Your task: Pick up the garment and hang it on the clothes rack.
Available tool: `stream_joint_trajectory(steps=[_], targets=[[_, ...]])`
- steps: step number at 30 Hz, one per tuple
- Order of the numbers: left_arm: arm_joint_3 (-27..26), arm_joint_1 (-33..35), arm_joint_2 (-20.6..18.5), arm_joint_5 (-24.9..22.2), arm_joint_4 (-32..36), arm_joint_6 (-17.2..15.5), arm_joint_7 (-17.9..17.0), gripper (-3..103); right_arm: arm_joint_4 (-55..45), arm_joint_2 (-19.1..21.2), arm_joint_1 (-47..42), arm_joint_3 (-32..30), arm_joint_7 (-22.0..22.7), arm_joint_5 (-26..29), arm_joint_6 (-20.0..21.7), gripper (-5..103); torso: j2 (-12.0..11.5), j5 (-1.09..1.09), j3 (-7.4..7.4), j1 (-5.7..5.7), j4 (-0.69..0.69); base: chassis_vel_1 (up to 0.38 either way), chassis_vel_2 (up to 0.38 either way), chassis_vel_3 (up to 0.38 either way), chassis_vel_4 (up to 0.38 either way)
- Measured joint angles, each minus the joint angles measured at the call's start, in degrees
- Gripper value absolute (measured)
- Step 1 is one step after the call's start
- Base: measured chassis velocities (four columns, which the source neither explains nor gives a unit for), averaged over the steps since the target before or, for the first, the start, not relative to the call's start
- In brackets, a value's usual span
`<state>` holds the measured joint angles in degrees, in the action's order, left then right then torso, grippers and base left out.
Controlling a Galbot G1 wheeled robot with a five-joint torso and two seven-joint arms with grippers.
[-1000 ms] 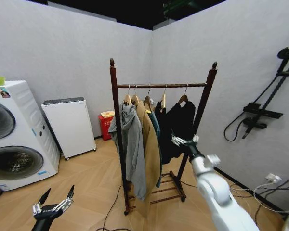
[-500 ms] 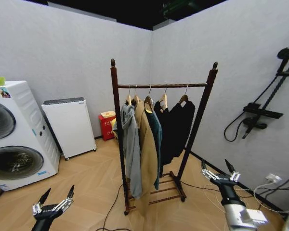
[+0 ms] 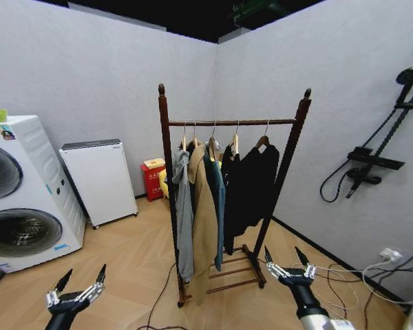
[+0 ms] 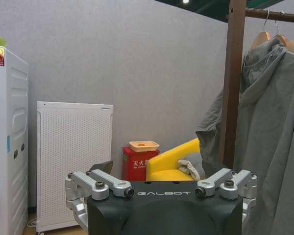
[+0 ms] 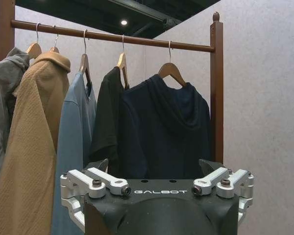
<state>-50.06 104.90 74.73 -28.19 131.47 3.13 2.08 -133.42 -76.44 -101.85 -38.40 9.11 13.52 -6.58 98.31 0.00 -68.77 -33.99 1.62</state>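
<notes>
Low at the right of the head view, the right gripper (image 3: pixel 288 265) hangs above the wood floor with its 2 fingers spread wide and nothing between them. It sits well clear of the clothes rack (image 3: pixel 166 172), just in front of the rack's base rails. Across at the lower left, the left gripper (image 3: pixel 79 283) is likewise spread wide and empty, low over the floor (image 3: pixel 131 268) and well apart from the rack.

The garment (image 3: pixel 216 199) hangs from the rack's top bar on its wooden hanger, its metal hook over the bar. It is the dark piece nearest the right post, with the tan coat (image 3: pixel 204 227) and the grey hooded coat (image 3: pixel 184 213) farther to the left. Just beside it hangs another dark garment (image 3: pixel 255 185), on its own hanger.

From the right wrist view the same row reads grey, tan, slate-blue, then the 2 dark pieces beneath the bar.

A washing machine (image 3: pixel 20 192) stands at the far left, a white cabinet (image 3: pixel 100 180) beside it, and a red box (image 3: pixel 152 180) against the back wall.
</notes>
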Motion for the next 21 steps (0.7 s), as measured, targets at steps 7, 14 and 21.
stream_joint_trajectory(steps=[7, 14, 21], targets=[[0.0, 0.0, 0.0, 0.0, 0.0, 0.0, 0.0, 100, 0.1, 0.0, 0.2, 0.0, 0.0, 0.0, 0.1, 100, 0.0, 0.00, 0.00, 0.00, 0.00, 0.000, 0.000, 0.000, 0.000], [0.0, 0.0, 0.0, 0.0, 0.0, 0.0, 0.0, 100, 0.2, 0.1, 0.3, 0.0, -0.1, 0.1, 0.1, 100, 0.0, 0.00, 0.00, 0.00, 0.00, 0.000, 0.000, 0.000, 0.000], [0.0, 0.0, 0.0, 0.0, 0.0, 0.0, 0.0, 100, 0.2, 0.1, 0.4, 0.0, -0.1, 0.1, 0.2, 100, 0.0, 0.00, 0.00, 0.00, 0.00, -0.023, -0.023, -0.019, -0.019]])
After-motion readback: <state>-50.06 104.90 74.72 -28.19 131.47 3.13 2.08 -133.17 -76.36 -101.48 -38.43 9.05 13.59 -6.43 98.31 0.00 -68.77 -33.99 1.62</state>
